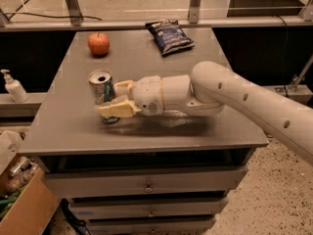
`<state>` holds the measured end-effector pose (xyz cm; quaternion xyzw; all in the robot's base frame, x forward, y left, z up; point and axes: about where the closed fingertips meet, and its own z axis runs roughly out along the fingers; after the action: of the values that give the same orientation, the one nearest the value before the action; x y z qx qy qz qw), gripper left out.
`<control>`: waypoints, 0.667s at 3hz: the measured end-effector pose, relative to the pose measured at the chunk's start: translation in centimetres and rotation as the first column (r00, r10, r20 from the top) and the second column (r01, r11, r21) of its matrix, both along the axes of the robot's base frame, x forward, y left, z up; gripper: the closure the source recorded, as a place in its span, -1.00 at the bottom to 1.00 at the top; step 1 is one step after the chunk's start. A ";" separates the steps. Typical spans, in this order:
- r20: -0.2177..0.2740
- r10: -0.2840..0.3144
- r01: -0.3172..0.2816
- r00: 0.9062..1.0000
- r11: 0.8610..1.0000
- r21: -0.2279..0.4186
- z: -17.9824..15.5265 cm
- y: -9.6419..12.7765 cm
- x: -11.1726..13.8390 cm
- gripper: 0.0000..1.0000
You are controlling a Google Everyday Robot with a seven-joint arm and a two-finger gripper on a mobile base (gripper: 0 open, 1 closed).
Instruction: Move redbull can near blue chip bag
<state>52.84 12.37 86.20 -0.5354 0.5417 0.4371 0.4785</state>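
Camera view: the slim silver-and-blue metal redbull can (101,88) stands roughly upright at the front-left of the grey table top (73,126); the cream two-finger gripper (109,99), reaching in from the right, holds its lower body, one finger behind, one in front; the crinkled navy blue chip bag (170,35) lies well apart at the far edge, so the carry should run diagonally back-right, passing right of the round red apple (99,44).
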 end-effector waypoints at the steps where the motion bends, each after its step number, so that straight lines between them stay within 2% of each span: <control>1: -0.014 -0.135 0.135 0.991 0.991 -0.002 1.0 -5.1 2.6 1.00; 2: -0.024 -0.304 0.304 0.952 0.952 0.015 3.1 -12.2 5.4 1.00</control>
<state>58.28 0.21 89.31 -0.4365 0.6186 0.3689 0.5392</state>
